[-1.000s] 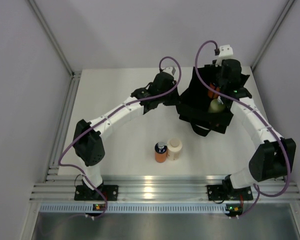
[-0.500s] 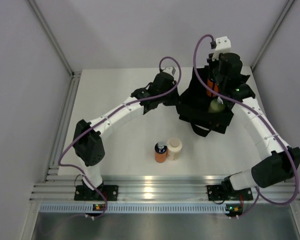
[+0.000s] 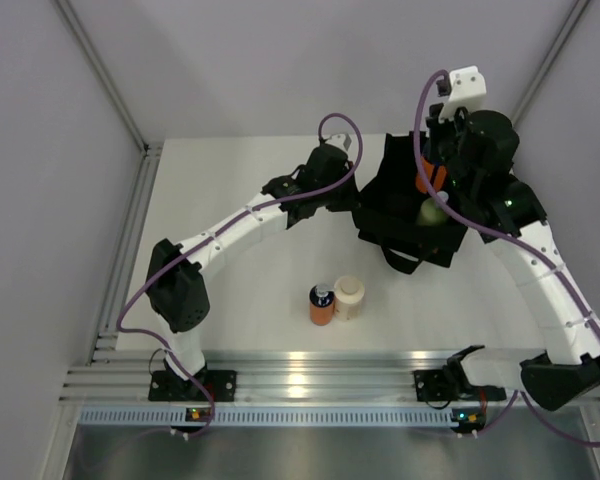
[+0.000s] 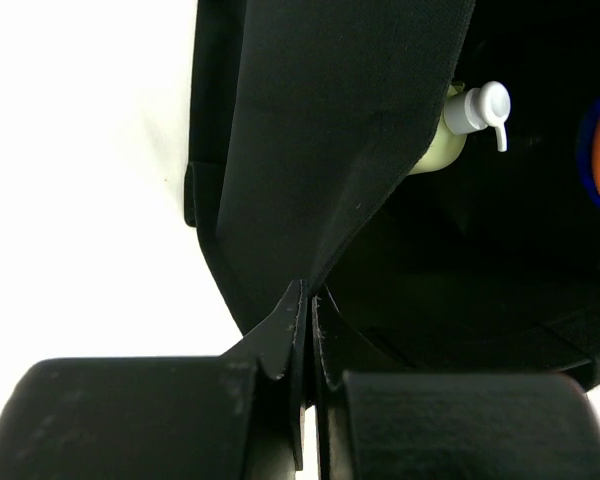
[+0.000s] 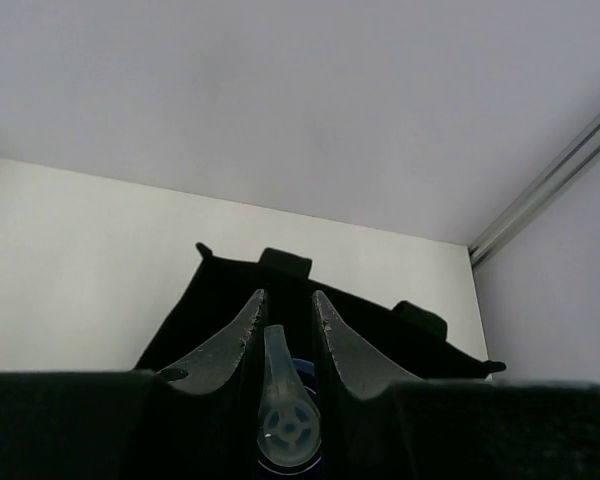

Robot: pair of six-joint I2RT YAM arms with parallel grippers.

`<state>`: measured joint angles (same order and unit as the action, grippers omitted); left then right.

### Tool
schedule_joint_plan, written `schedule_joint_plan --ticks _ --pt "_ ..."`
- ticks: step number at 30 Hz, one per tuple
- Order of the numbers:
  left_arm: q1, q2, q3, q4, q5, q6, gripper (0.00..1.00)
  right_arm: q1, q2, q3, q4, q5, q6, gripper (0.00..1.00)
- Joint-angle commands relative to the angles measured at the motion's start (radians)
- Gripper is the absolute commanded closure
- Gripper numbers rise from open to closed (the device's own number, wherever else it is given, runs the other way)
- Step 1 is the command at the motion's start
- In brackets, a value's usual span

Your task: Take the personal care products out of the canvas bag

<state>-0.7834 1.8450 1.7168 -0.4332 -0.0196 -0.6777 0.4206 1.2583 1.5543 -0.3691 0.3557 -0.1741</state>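
Observation:
The black canvas bag (image 3: 385,215) stands open at the back right of the table. My left gripper (image 3: 357,204) is shut on the bag's near-left rim; in the left wrist view its jaws (image 4: 308,300) pinch the fabric wall (image 4: 320,150). My right gripper (image 3: 435,168) is shut on an orange bottle (image 3: 432,180) and holds it above the bag. Its dark blue cap (image 5: 305,372) with a clear flip lid (image 5: 288,420) sits between the fingers. The yellow-green pump bottle (image 3: 432,211) lies inside the bag (image 4: 470,108). An orange bottle (image 3: 321,305) and the beige cylinder (image 3: 349,297) stand on the table.
The two bottles on the table stand side by side near the front centre. Grey walls close in the table on the left, back and right. An aluminium rail (image 3: 300,380) runs along the near edge. The bag's strap (image 3: 405,262) lies on the table in front of it.
My right arm has risen and drawn back to the right, lifting the orange bottle up out of the bag. The left arm and the bag have stayed put.

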Motion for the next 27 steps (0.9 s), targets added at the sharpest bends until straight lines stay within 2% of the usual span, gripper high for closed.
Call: schedule_joint_plan --ticks 1,10,27 --pt "0.001 -0.001 0.026 -0.004 -0.009 0.007 1.0 0.041 -0.089 0.095 0.026 0.005 0.001 1.0" --pt "0.0 0.007 0.027 -0.004 0.001 0.001 1.0 0.106 -0.194 0.096 -0.076 -0.014 0.025 1.0" --pt "0.001 0.002 0.01 -0.004 -0.003 -0.01 1.0 0.155 -0.367 -0.149 -0.14 -0.338 0.157 1.0"
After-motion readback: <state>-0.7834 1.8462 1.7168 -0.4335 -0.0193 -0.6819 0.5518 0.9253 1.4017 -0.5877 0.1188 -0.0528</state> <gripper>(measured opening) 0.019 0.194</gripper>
